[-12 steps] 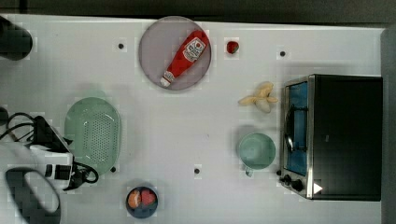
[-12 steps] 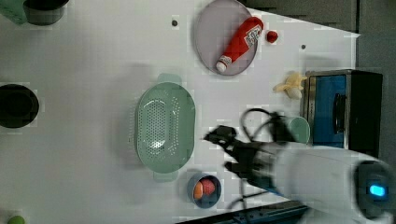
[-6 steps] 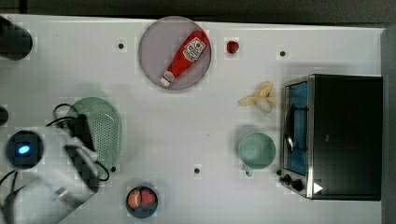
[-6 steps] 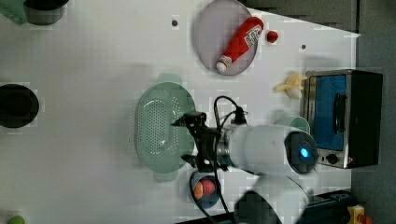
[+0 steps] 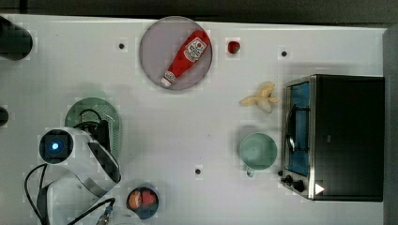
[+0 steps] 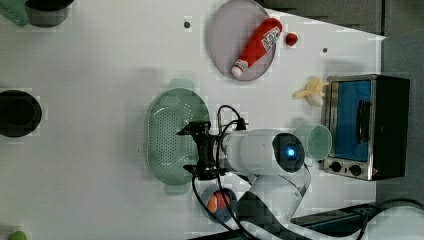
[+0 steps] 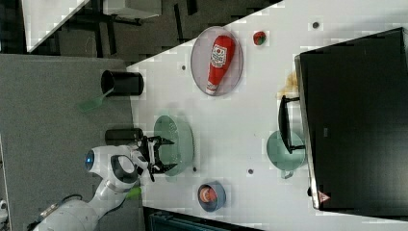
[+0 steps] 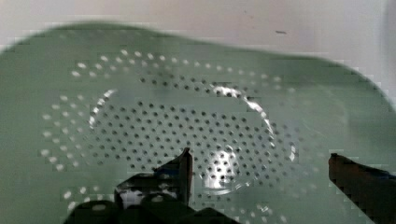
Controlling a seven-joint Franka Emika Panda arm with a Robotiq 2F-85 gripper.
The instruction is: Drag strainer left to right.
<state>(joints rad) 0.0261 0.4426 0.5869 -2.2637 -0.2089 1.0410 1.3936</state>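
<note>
A pale mint-green oval plastic strainer point(image 6: 170, 137) full of tiny holes sits on the white table point(image 6: 100, 150), toward the left view's left of the middle and toward the top view's left side point(image 5: 101, 117). The white robot arm's black gripper point(image 6: 192, 150) hangs over the strainer's side nearest the arm, with its two fingers spread wide apart and nothing between them. In the wrist view the two dark fingertips point(image 8: 184, 168) stand far apart above the holey bottom of the strainer point(image 8: 187, 126). In the left view, a small blue bowl with red and orange fruit point(image 6: 220, 202) sits just beside the strainer's lower end. A round teal-green mug point(image 6: 315, 142) stands close to a black and silver toaster oven point(image 6: 367, 125). A red ketchup bottle point(image 6: 257, 42) lies on a grey round plate point(image 6: 222, 35). A yellow banana point(image 6: 310, 92) lies near the oven.
</note>
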